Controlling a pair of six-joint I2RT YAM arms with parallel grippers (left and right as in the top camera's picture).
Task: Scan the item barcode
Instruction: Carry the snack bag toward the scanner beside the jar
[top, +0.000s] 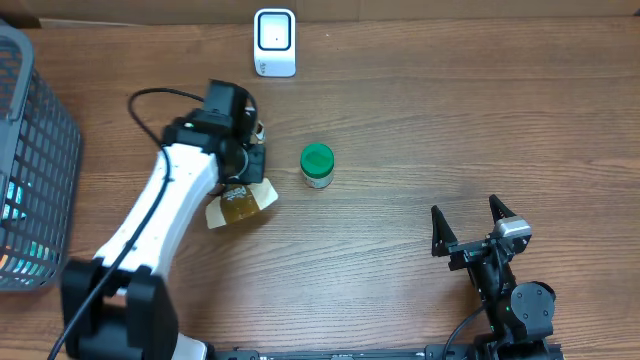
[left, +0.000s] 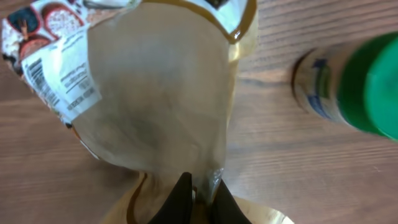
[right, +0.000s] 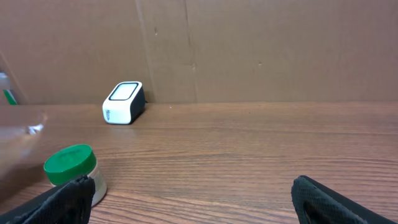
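**Overhead view.** The left gripper (top: 243, 178), on its white arm, is clamped on the top edge of a translucent pouch with gold-brown trim (top: 240, 205). The pouch is held above the wooden table (top: 420, 130), left of centre. A small jar with a green lid (top: 317, 165) stands upright just to the right of the pouch, apart from it. A white box-shaped barcode scanner (top: 275, 43) sits at the far edge of the table, well apart from the pouch. A grey mesh basket (top: 35, 150) occupies the left edge. The right gripper (top: 465, 208) is at the near right, jaws spread wide, holding nothing.

**Left wrist view.** The two dark fingers (left: 181, 196) are pinched together on the pouch seam (left: 155, 106). A white label with a printed barcode (left: 59, 78) shows on the pouch's upper left face. The green-lidded jar (left: 354, 87) appears blurred at the right.

**Right wrist view.** The right gripper (right: 189, 183) stands spread, one dark fingertip (right: 65, 196) in each lower corner, nothing between them. The scanner (right: 123, 102) rests against a brown cardboard wall (right: 261, 50). The jar (right: 71, 168) stands near the left fingertip.
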